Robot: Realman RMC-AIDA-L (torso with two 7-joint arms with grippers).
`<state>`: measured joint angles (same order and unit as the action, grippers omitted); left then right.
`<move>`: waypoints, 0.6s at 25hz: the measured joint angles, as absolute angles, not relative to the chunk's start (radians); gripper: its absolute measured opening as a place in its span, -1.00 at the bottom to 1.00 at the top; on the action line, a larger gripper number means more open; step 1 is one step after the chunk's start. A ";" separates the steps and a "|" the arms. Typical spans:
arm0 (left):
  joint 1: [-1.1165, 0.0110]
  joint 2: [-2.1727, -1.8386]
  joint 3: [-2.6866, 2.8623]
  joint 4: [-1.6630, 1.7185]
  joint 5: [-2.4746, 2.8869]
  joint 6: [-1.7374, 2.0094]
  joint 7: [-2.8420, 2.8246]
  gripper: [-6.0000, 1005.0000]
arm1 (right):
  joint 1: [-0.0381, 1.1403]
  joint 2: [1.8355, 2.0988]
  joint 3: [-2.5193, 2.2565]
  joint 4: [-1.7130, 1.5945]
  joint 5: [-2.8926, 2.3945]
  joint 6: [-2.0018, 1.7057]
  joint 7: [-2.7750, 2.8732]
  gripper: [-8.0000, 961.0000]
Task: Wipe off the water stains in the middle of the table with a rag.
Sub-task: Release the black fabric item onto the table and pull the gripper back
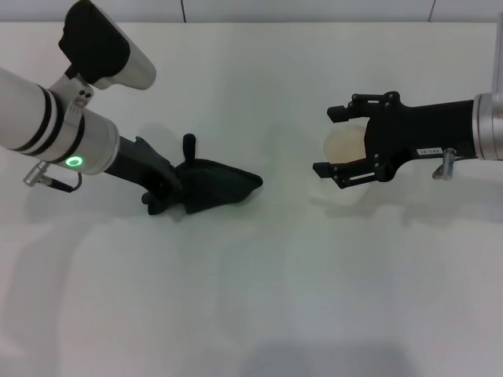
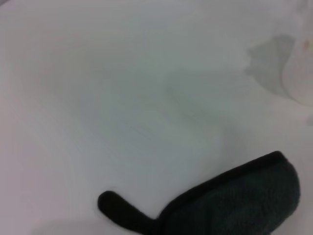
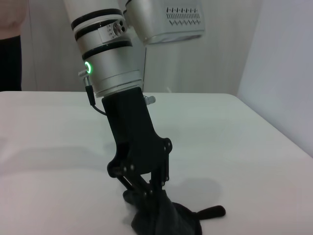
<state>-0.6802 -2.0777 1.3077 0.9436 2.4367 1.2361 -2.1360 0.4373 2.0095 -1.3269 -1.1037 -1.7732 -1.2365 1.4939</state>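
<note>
The dark rag [image 1: 220,182] lies crumpled on the white table [image 1: 251,298], left of the middle, with its thin tail [image 1: 189,145] pointing to the far side. My left gripper [image 1: 169,192] is down on the rag's left end and shut on it; the right wrist view shows its fingers [image 3: 146,193] pinching into the rag [image 3: 166,220]. The left wrist view shows the rag [image 2: 244,200] on bare table. No orange-amber stain shows in any view. My right gripper [image 1: 330,141] hovers open at the right.
A white paper cup [image 1: 346,144] stands between the right gripper's spread fingers, apparently not touched by them. It also shows at the edge of the left wrist view [image 2: 299,73]. The table's far edge meets a wall [image 1: 314,9].
</note>
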 joint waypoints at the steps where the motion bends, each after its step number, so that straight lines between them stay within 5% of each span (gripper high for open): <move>1: -0.687 -2.078 1.295 0.937 2.437 1.245 -2.136 -0.76 | 0.438 2.009 -1.327 -1.104 -1.773 -1.236 1.494 0.81; 8: -0.699 -2.078 1.269 0.934 2.422 1.273 -2.137 -0.66 | 0.439 2.009 -1.327 -1.103 -1.773 -1.236 1.494 0.81; 15: -0.705 -2.077 1.262 0.939 2.428 1.284 -2.140 -0.06 | 0.438 2.009 -1.327 -1.103 -1.773 -1.236 1.496 0.81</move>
